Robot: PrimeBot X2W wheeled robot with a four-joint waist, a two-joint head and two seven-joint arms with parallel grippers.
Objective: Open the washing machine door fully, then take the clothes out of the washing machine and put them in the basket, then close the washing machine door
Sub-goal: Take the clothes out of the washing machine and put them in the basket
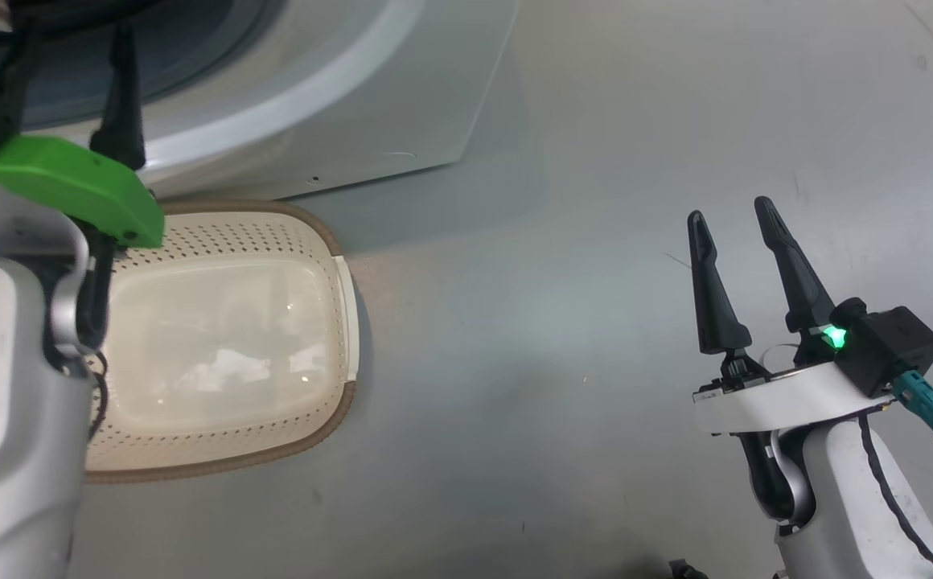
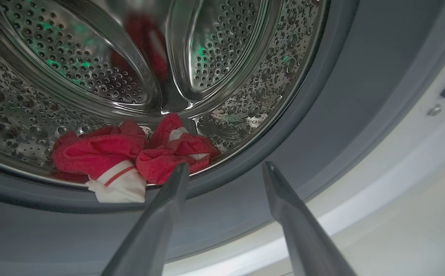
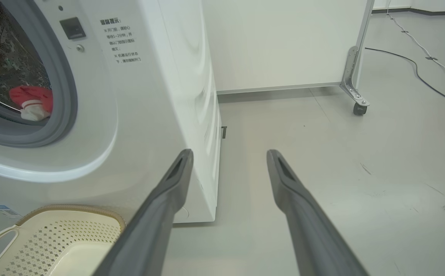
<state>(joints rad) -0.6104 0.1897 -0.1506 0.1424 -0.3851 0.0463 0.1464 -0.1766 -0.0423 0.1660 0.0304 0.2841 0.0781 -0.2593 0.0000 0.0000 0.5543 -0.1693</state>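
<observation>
The grey floor takes the most space. On it stands the washing machine, white, with its round opening uncovered, so that the grey gasket and the steel drum behind it are seen directly. At the right of the machine there is a white panel on a small wheel, and thin cables lie on the floor further away.

The basket sits on the floor just in front of the machine, under the opening. It is cream with small holes in the walls and a brown rim, and its inside is bare.

The clothes are in the drum, at the bottom front, in a crumpled red heap. One white piece with a red stripe hangs over the drum's edge onto the gasket.

The left gripper is raised in front of the opening with its fingers spread wide, holding nothing. One tip is very near the red cloth; if it touches, I cannot tell.

The right gripper is above bare floor, well apart from the basket, also wide open and with nothing between the fingers
</observation>
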